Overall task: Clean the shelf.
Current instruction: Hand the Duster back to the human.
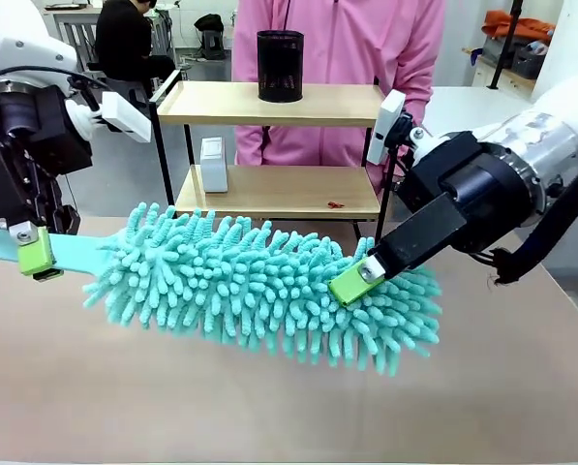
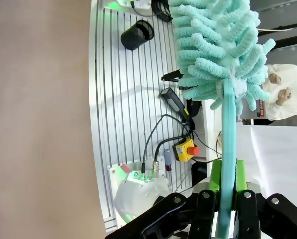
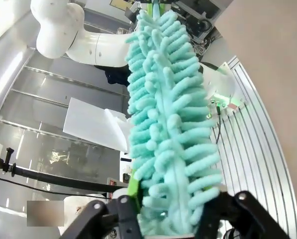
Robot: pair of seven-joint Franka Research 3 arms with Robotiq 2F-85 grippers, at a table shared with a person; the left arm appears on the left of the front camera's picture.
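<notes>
The left arm enters from the left, its wrist pointing down. The left end effector (image 1: pixel 37 254) hangs in the air at the left edge, its green pads (image 2: pixel 215 174) pressed flat against a thin teal handle (image 2: pixel 228 149). The right arm reaches in from the right, wrist angled down toward the middle. The right end effector (image 1: pixel 361 278) sits at the far end of the duster (image 1: pixel 269 295), fingers either side of the fluffy head; it is still closing on it, one green pad visible on top of the strands.
</notes>
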